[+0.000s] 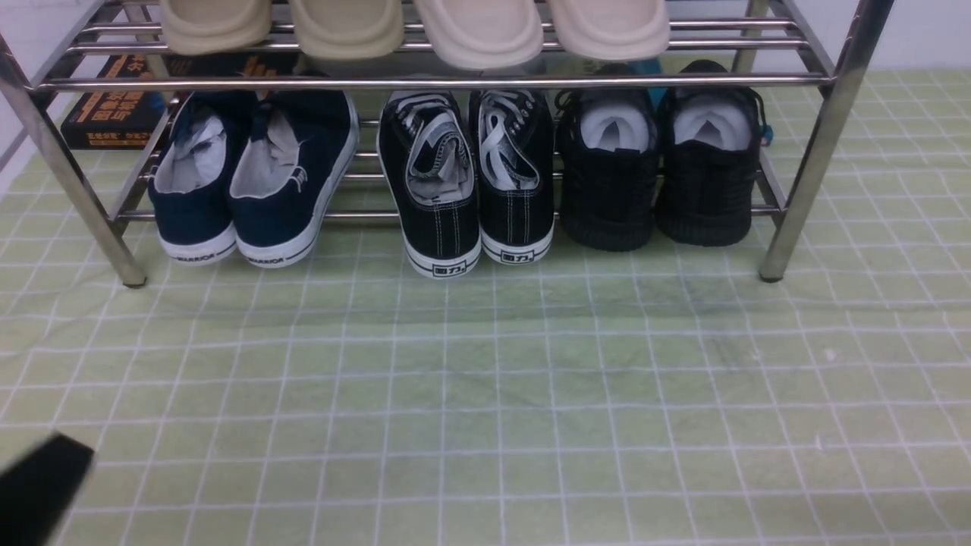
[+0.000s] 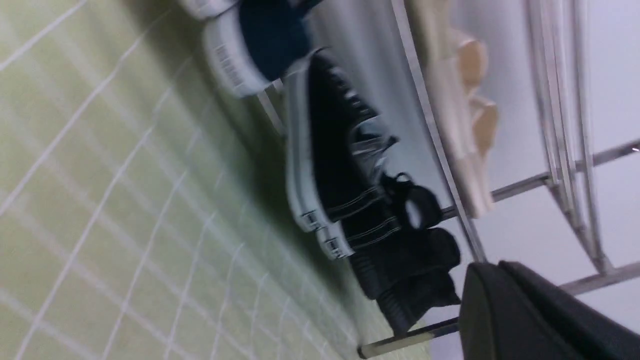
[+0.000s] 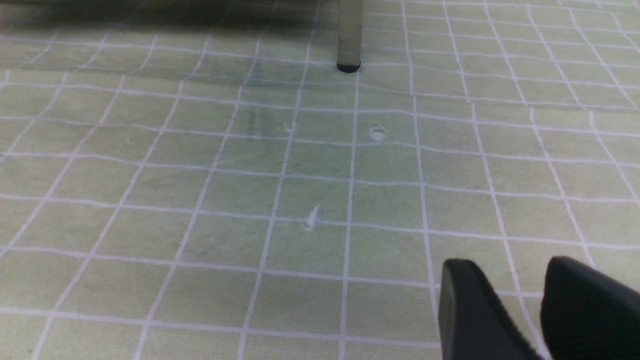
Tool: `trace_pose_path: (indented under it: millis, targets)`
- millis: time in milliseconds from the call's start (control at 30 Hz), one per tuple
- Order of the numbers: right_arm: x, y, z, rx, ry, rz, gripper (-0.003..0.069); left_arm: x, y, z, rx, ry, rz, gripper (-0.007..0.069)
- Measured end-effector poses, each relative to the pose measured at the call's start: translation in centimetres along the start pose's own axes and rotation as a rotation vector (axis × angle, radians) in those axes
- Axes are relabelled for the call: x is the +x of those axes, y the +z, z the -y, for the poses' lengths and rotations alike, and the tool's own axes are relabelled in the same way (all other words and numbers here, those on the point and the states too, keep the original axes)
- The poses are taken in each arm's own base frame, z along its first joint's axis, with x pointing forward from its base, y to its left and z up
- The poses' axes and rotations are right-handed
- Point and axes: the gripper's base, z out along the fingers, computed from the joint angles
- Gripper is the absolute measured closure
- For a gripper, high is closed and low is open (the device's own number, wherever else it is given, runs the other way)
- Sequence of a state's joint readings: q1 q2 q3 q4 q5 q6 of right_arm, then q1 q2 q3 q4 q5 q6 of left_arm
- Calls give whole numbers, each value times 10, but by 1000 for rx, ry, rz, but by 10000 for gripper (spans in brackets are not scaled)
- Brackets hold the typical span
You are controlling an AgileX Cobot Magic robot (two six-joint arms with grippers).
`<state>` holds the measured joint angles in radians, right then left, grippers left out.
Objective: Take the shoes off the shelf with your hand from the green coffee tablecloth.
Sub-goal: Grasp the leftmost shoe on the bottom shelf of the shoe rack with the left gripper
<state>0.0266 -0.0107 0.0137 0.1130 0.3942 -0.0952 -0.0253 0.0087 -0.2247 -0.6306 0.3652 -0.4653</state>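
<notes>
Fingers point(image 2: 505, 310) of the left gripper point(image 1: 42, 485) are pressed together, holding nothing. From them the shoes point(image 1: 254, 182) lie at about one o'clock, well apart, at the left end of the lower tier of the shelf point(image 1: 804, 189). Their long axis runs twelve-to-six, heels at six. The left arm looks nearer. The right gripper point(image 3: 505, 267) is slightly parted and empty over the green coffee tablecloth point(image 1: 485, 394).

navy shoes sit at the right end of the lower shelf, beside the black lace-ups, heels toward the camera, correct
Wrong end: the front view shows the navy shoes at the left end of the lower shelf, beside the black lace-ups, heels toward the camera.
</notes>
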Motion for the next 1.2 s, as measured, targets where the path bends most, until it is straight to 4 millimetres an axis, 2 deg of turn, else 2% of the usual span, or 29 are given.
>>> trace_pose_path:
  millis: [67, 133, 167, 200, 267, 333, 400, 467, 500, 533, 667, 833, 1033, 1200]
  targets:
    - [0, 0, 0, 0, 0, 0, 419, -7, 8, 14, -94, 67, -96, 624]
    - [0, 0, 0, 0, 0, 0, 419, -5, 16, 13, -187, 86, -192, 624]
    - [0, 0, 0, 0, 0, 0, 419, -2, 27, 6, -327, 105, -326, 624]
    - [0, 0, 0, 0, 0, 0, 419, -2, 29, 5, -346, 107, -343, 624]
    - [0, 0, 0, 0, 0, 0, 419, -1, 47, -7, -541, 125, -513, 624]
    - [0, 0, 0, 0, 0, 0, 419, -2, 58, -12, -626, 140, -588, 624]
    - [0, 0, 0, 0, 0, 0, 419, -12, 82, -13, -710, 215, -659, 612]
    - [0, 0, 0, 0, 0, 0, 419, -24, 100, -8, -735, 275, -668, 588]
    - [0, 0, 0, 0, 0, 0, 419, -25, 103, -7, -738, 280, -668, 577]
    - [0, 0, 0, 0, 0, 0, 419, -34, 122, -6, -771, 319, -674, 539]
    - [0, 0, 0, 0, 0, 0, 419, -57, 164, -3, -838, 413, -637, 401]
    - [0, 0, 0, 0, 0, 0, 419, -84, 212, 8, -826, 487, -525, 243]
    - [0, 0, 0, 0, 0, 0, 419, -103, 267, 17, -757, 517, -440, 183]
    - [0, 0, 0, 0, 0, 0, 419, -105, 309, 0, -764, 520, -436, 179]
